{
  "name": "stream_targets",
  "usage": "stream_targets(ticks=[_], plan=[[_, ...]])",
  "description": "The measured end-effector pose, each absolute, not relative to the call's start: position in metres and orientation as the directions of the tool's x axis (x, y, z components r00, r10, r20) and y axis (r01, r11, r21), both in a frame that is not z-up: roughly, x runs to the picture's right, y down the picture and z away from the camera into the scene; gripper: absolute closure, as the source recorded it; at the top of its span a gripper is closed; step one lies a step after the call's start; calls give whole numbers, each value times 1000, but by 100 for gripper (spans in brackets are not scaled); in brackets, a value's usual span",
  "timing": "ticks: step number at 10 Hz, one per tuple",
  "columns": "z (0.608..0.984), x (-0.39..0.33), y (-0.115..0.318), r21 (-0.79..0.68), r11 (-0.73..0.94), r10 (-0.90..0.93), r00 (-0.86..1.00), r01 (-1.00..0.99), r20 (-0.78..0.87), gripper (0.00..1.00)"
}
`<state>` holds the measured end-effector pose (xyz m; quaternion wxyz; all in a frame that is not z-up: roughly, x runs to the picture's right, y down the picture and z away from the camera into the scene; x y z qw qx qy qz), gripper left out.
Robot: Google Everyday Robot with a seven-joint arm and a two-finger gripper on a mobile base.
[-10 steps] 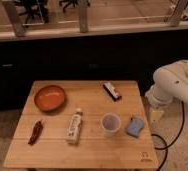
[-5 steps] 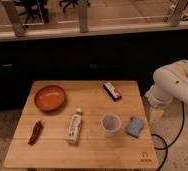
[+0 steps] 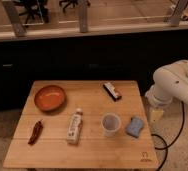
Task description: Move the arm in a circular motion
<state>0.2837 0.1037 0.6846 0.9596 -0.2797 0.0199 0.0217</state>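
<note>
1. The arm [image 3: 176, 84] reaches in from the right edge of the view, its thick cream-white segments bending at a bulbous joint just beyond the right side of the wooden bench [image 3: 87, 152]
2. The claw [image 3: 156, 115], the slim pale tip of the arm, points downward just off the bench's right edge, near a blue sponge [image 3: 134, 127]; I cannot tell whether it is open or closed
3. A black cable [image 3: 163, 143] curls below the claw, beside the bench's near right corner
4. A clear cup [image 3: 110, 124] stands upright just left of the sponge, with a small bottle [image 3: 75, 126] lying on its side further left
5. An orange bowl [image 3: 50, 97] sits at the far left, with a red chilli [image 3: 35, 131] nearer the front
6. A dark wrapped bar [image 3: 113, 91] lies toward the far right, well apart from the bowl
</note>
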Motion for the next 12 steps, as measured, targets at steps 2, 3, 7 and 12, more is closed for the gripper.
stream_targets(ticks=[2, 3, 7, 12], plan=[[689, 269, 90, -526, 849, 27, 999, -47, -45, 20], [695, 256, 80, -520, 853, 24, 999, -40, -38, 20], [692, 250, 72, -512, 858, 21, 999, -36, -35, 20], [688, 233, 66, -501, 865, 22, 999, -31, -23, 20]])
